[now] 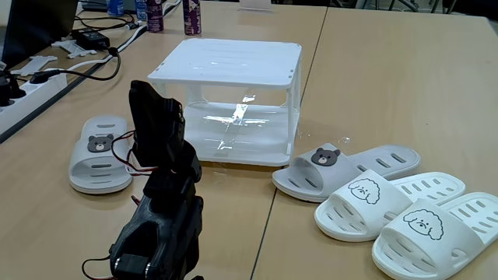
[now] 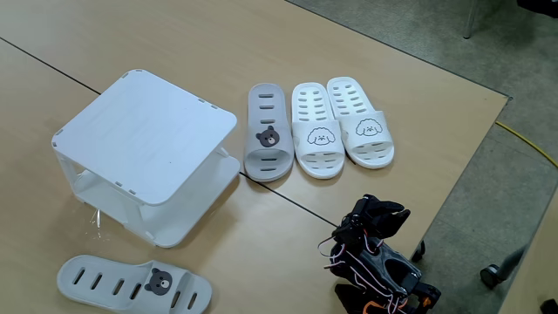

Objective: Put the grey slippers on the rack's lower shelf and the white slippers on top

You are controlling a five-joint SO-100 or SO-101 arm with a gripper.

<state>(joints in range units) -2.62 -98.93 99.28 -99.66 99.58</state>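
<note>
The white rack (image 1: 226, 62) stands mid-table with nothing on its top tier or on the glossy lower shelf (image 1: 245, 136). One of the grey slippers (image 1: 99, 152) lies left of it, the other (image 1: 342, 167) just right of it. Both white slippers (image 1: 381, 204) (image 1: 443, 229) lie side by side further right. In the other fixed view the rack (image 2: 144, 139), its lower shelf (image 2: 193, 214), the grey slippers (image 2: 268, 131) (image 2: 135, 283) and the white slippers (image 2: 316, 131) (image 2: 362, 122) show from above. My black gripper (image 1: 149, 97) (image 2: 377, 209) sits folded on the arm, clear of everything; its jaws are hard to make out.
A power strip (image 1: 35, 85), cables and an adapter (image 1: 92, 36) lie at the back left, with bottles (image 1: 191, 17) behind the rack. A seam (image 1: 307, 78) splits the table. The table edge (image 2: 475, 148) drops to the floor beside the arm's base.
</note>
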